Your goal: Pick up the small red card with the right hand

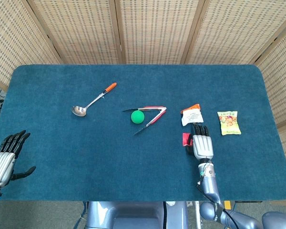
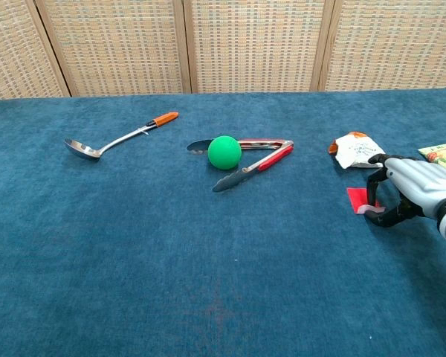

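The small red card [image 2: 357, 198] lies on the blue table cloth at the right, just in front of a white snack packet [image 2: 357, 150]. My right hand [image 2: 414, 190] arches over the card's right side, with fingers at its far edge and the thumb at its near edge. That near edge is curled up off the cloth, so the hand pinches the card. From the head view the card [image 1: 185, 139] peeks out left of the right hand [image 1: 202, 143]. My left hand [image 1: 5, 159] hangs above the table's left edge, toward the front, fingers spread and holding nothing.
A green ball [image 1: 137, 117] sits against red-handled tongs [image 1: 152, 114] mid-table. A ladle with an orange handle [image 1: 93, 100] lies further left. A yellow-green snack packet [image 1: 229, 122] is right of the white one [image 1: 191, 115]. Wicker screens stand behind the table.
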Robot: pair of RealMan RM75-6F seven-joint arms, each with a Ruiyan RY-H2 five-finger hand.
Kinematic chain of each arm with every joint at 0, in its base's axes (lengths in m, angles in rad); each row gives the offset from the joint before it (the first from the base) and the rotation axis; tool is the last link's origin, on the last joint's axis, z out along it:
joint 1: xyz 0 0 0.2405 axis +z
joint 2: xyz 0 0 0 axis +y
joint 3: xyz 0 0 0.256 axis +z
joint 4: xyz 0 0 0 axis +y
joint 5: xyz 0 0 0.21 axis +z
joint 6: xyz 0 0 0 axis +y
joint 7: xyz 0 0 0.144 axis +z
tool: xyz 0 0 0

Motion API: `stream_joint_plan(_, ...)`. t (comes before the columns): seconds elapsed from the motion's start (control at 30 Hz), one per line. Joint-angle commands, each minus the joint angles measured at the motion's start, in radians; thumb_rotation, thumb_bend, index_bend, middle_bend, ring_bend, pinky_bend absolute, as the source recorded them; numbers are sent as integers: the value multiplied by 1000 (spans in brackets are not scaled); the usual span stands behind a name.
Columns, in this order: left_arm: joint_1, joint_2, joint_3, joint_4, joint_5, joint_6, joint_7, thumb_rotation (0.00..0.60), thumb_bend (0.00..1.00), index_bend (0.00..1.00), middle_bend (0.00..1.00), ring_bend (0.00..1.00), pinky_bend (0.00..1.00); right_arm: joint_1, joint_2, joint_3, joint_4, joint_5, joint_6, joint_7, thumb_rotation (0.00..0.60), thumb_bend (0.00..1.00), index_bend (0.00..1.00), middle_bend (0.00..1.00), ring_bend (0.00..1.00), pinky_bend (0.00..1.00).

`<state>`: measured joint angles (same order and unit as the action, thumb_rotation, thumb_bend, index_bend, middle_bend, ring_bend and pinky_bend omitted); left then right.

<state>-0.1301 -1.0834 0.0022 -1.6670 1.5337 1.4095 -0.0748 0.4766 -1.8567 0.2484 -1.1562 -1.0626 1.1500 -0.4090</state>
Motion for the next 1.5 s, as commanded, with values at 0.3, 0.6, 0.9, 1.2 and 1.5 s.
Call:
stream_joint_plan(0.3,0,1,1,0,2,1,-4,600,223,0,0,0,0,1,6,3,-17,5,3,-9,600,437,576,100,0,0)
stream_joint_plan(0.6,-1,2,1,-1,4,3,-6,600,223,0,0,0,0,5,13,7,-40,8,10,-26,600,436,587,102,0,0)
stream_joint_plan(0.9,0,4,1,0,6,7,-12,600,224,0,0,0,0,11,21,11,-65,14,17,-46,600,434,591,105,0,0)
stream_joint_plan(1.2,1,6,-1,1,5,11,-18,600,223,0,0,0,0,34,32,29,-99,14,26,-74,600,437,591,105,0,0)
stream_joint_plan(1.5,4,10,-3,0,5,16,-28,600,224,0,0,0,0,65,51,57,-154,20,43,-124,600,439,591,105,0,0)
